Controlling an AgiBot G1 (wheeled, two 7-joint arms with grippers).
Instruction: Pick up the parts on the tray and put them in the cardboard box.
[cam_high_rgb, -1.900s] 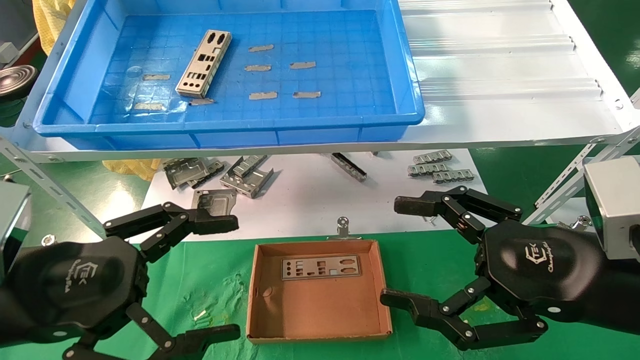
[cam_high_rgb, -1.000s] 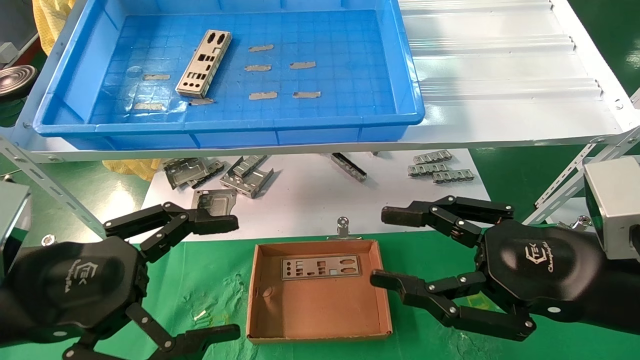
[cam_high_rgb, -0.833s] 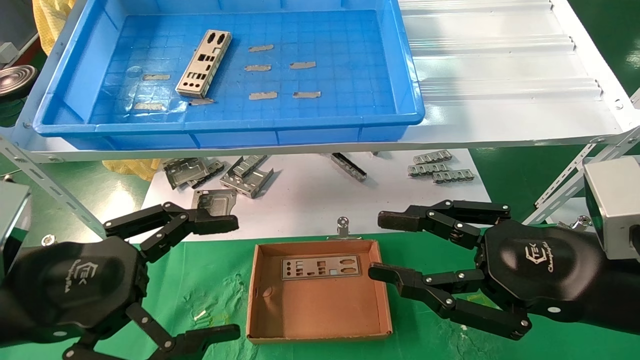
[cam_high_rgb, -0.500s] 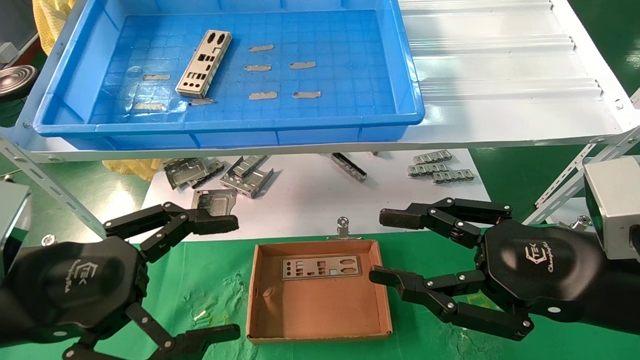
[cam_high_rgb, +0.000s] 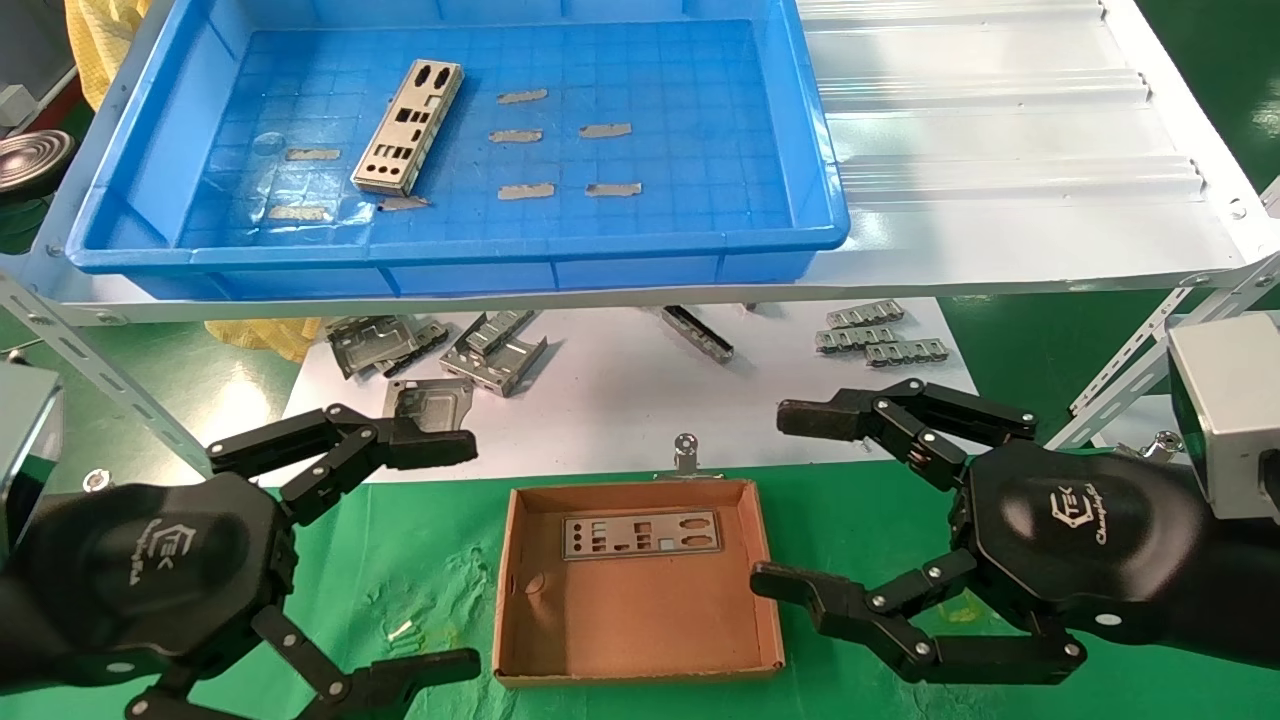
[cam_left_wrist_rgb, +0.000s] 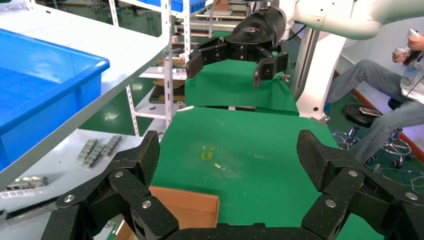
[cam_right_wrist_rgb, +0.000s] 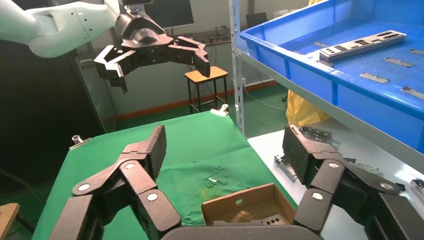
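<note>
2 plates (cam_high_rgb: 408, 127), 1 tray (cam_high_rgb: 820, 190), 1 box (cam_high_rgb: 770, 600), 8 strips (cam_high_rgb: 606, 130).

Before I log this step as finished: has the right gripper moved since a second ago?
Yes. The right gripper has drawn back rightward off the cardboard box, its lower finger now at the box's right wall, and opened wider.

Glossy blue plastic tray (cam_high_rgb: 818, 190) holds a shiny punched silver metal plate (cam_high_rgb: 408, 127); the cardboard box (cam_high_rgb: 520, 630) is matt brown, on creased green cloth (cam_high_rgb: 430, 590)
</note>
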